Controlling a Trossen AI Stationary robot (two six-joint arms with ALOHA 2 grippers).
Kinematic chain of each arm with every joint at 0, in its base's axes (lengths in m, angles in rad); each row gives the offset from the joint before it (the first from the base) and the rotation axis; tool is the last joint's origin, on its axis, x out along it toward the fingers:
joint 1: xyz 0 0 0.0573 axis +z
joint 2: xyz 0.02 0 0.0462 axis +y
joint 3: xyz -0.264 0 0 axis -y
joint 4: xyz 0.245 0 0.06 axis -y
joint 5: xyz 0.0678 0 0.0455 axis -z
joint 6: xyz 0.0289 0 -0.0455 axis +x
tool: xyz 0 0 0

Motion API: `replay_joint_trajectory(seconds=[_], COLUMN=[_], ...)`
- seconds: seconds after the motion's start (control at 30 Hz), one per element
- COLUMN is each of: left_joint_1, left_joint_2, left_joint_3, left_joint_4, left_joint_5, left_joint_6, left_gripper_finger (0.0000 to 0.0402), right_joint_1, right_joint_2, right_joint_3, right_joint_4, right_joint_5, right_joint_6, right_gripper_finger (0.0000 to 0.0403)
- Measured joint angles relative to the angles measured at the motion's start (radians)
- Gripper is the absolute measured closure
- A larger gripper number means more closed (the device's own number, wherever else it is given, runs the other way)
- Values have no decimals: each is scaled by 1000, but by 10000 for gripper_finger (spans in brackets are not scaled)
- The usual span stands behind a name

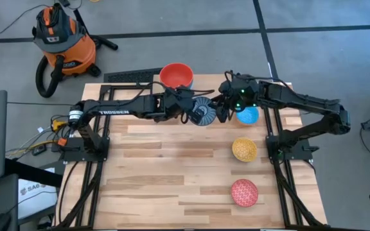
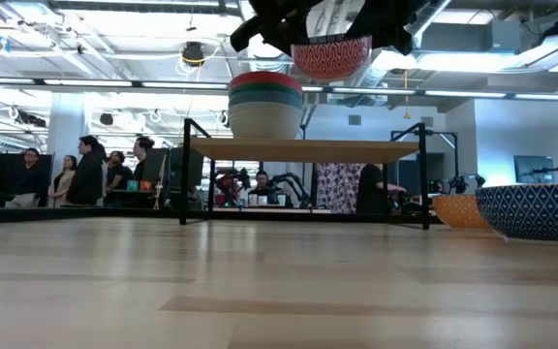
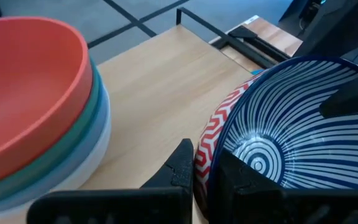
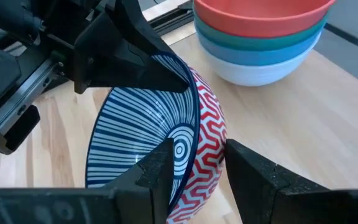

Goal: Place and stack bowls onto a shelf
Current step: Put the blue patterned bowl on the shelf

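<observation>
The blue radial-pattern bowl (image 1: 203, 113), red zigzag on its outside (image 2: 332, 56), hangs over the shelf (image 2: 308, 147) between both grippers. My left gripper (image 3: 204, 158) reaches in from the table's left and my right gripper (image 4: 194, 152) from the right; the left is shut on the bowl's wall, the right part open around it. A stack with the red bowl (image 1: 176, 74) on top, teal, blue and white beneath (image 2: 264, 102), stands on the shelf plank beside the held bowl. A blue bowl (image 1: 247, 115), the yellow speckled bowl (image 1: 244, 149) and the pink-red speckled bowl (image 1: 244, 192) sit on the table. My left gripper pinches the bowl's rim (image 3: 211, 144) on the side toward the table's left, one finger inside and one outside on the red zigzag wall. The bowl is lifted clear above the shelf plank. My right gripper straddles the opposite rim (image 4: 197, 134), one finger (image 4: 160, 168) inside on the blue stripes and one finger (image 4: 253, 171) outside by the zigzag wall. It comes from the table's right. The bowl looks tilted in this view.
The stack stands close to the held bowl on its left in the low view. The shelf's black legs (image 2: 424, 174) rise from the far part of the table. Bare plank (image 3: 160, 81) lies between stack and held bowl. People stand in the room beyond (image 2: 85, 170).
</observation>
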Motion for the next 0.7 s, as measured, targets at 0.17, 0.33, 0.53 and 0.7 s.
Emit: replay_joint_trajectory(seconds=[0.17,0.33,0.53,0.7], left_joint_1=[19,19,21,22], left_joint_2=[0,0,0,0], left_joint_3=[0,0,2,2], left_joint_4=[35,47,60,67], left_joint_5=[6,-2,19,30], left_joint_6=[67,216,252,271], left_gripper_finger=[393,387,385,385], right_joint_1=[-22,-35,-42,-46], right_joint_2=[4,19,19,19], right_joint_3=[0,-2,-2,-2], right_joint_4=[-2,-23,-28,-41], right_joint_5=[1,-17,-19,-30], right_joint_6=[-14,-25,-22,-18], right_gripper_finger=[249,272,281,282])
